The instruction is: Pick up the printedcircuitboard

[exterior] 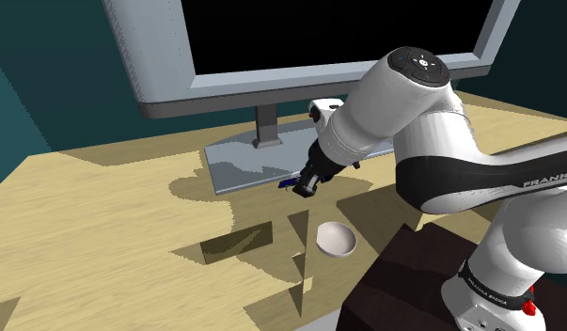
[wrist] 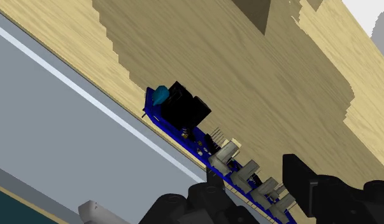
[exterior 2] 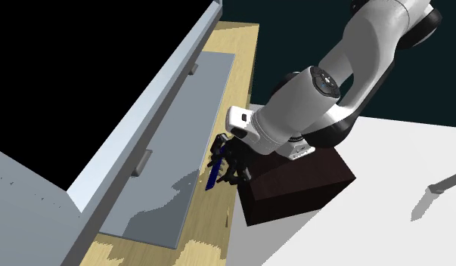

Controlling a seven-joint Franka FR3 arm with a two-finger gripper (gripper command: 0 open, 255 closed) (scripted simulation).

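tool (wrist: 254, 183) clamped on the blue circuit board (wrist: 181, 111) | grab done, board looks tipped up off the tabletop (exterior: 102, 216) | to do: lift higher

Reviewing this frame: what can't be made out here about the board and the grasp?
1. Circuit board, near end: in the wrist view, covered by the jaws of the gripper and cut by the picture's edge.
2. Whether the board clears the table: in the shoulder view the gripper hides most of it; in the second exterior view it is too small to tell.
3. Monitor, top: cut off by the shoulder view's edge.
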